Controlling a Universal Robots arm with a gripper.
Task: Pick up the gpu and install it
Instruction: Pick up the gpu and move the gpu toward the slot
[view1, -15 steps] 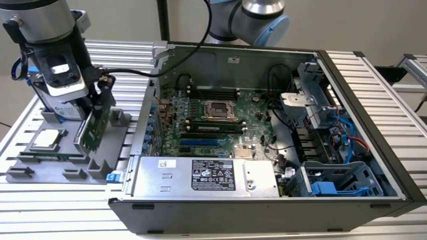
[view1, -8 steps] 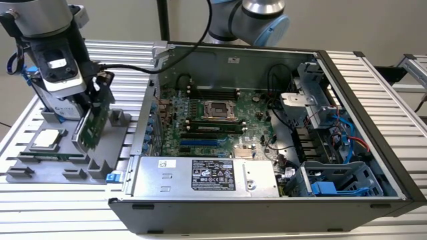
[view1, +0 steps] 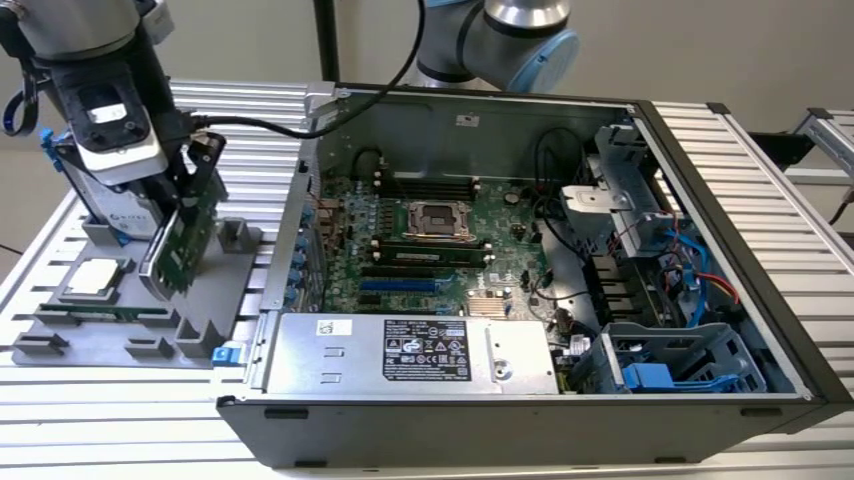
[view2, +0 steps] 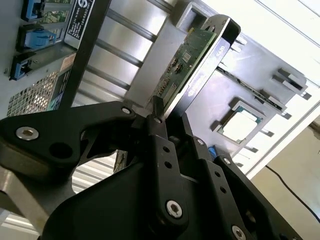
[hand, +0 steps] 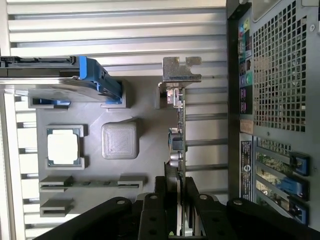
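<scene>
The gpu (view1: 178, 248) stands on edge, slightly tilted, over the grey fixture tray (view1: 80, 345) at the exterior view's left, outside the computer case. Its green board (view2: 186, 59) faces one way and its silver end bracket (hand: 180, 71) sits at the far end. My gripper (view1: 191, 195) comes down on the card's upper edge and is shut on it. In both wrist views the black fingers (hand: 167, 197) clamp the card from both sides. Whether the card's lower edge still touches the tray I cannot tell.
The open computer case (view1: 694, 200) lies beside the tray, with the motherboard (view1: 441, 240), blue slots (view1: 400, 285) and the power supply (view1: 414, 352) inside. On the tray stand a hard drive in a blue caddy (hand: 60, 80), a processor chip (hand: 64, 146) and a memory stick (hand: 92, 183).
</scene>
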